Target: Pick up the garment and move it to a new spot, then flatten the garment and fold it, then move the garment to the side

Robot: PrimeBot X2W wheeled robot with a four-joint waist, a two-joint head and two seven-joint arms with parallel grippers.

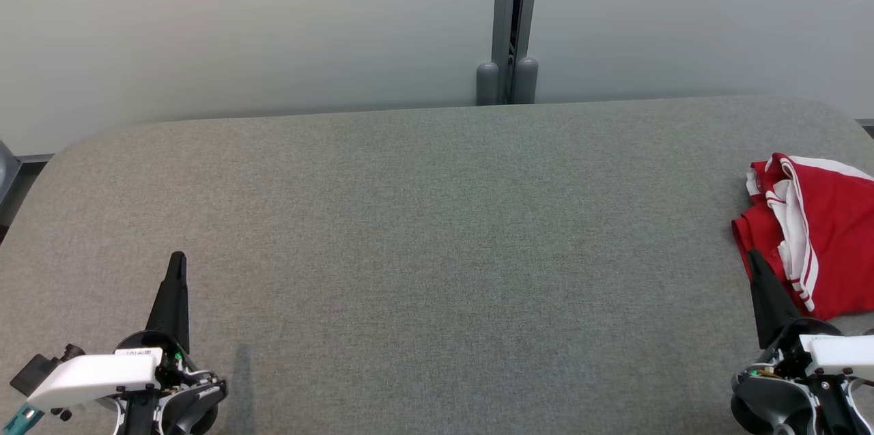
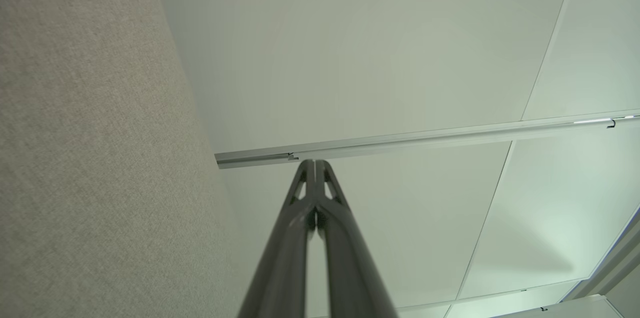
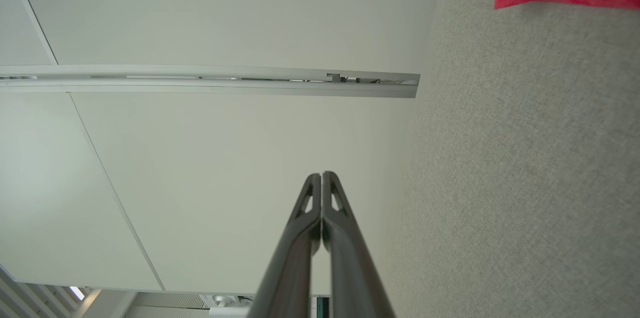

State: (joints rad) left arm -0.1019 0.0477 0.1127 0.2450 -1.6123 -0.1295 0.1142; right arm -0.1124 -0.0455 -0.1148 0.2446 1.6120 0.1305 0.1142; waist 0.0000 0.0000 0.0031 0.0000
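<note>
Red garment (image 1: pixel 834 216) at R edge of table (image 1: pixel 437 216); L hand (image 1: pixel 177 259), R hand (image 1: pixel 753 256) pressed together (both empty)

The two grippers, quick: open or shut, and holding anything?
Left gripper: jaws shut, holding nothing.
Right gripper: jaws shut, holding nothing; the red garment lies loose on the table nearby.

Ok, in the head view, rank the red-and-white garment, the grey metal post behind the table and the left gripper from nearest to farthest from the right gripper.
1. Red-and-white crumpled garment, right beside the right gripper at the table's right edge.
2. Grey metal post, behind the far edge, centre.
3. Left gripper, across the table on the left.
</note>
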